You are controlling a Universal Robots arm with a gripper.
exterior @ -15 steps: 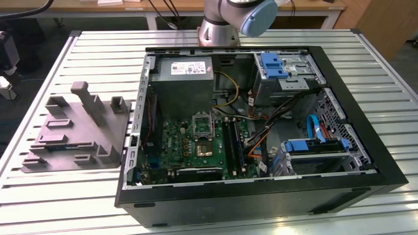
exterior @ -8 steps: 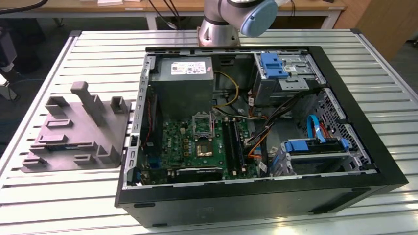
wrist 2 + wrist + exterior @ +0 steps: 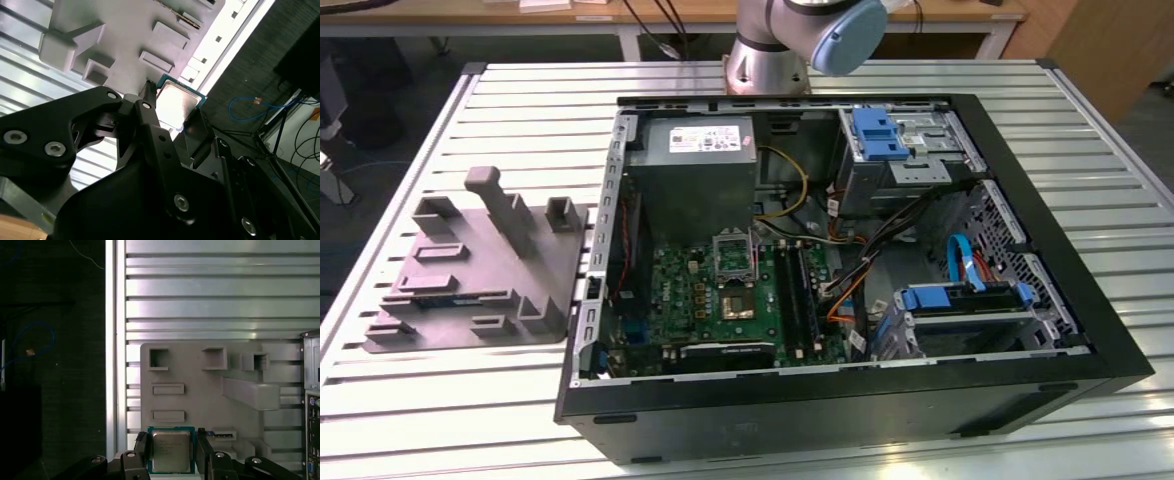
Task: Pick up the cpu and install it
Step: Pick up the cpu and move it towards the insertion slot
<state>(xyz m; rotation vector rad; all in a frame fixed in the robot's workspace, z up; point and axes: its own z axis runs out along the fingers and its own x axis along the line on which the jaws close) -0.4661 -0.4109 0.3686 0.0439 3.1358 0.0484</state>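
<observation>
cpu (image 3: 171,450): satin metal top | tray (image 3: 200,400): matt grey plastic | table (image 3: 210,290): shiny ribbed metal

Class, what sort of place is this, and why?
Probably a robotics lab: an open black desktop computer case on a slatted metal table, a grey robot arm, jaws holding a silver-topped square cpu.

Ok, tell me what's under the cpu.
The grey tray lies below the cpu, which the claw grips by its edges. The patch of tray directly beneath is hidden by it.

Tray (image 3: 467,290) on table (image 3: 440,400), beside computer case (image 3: 854,405); cpu (image 3: 171,452) in pincer (image 3: 171,441)
</observation>
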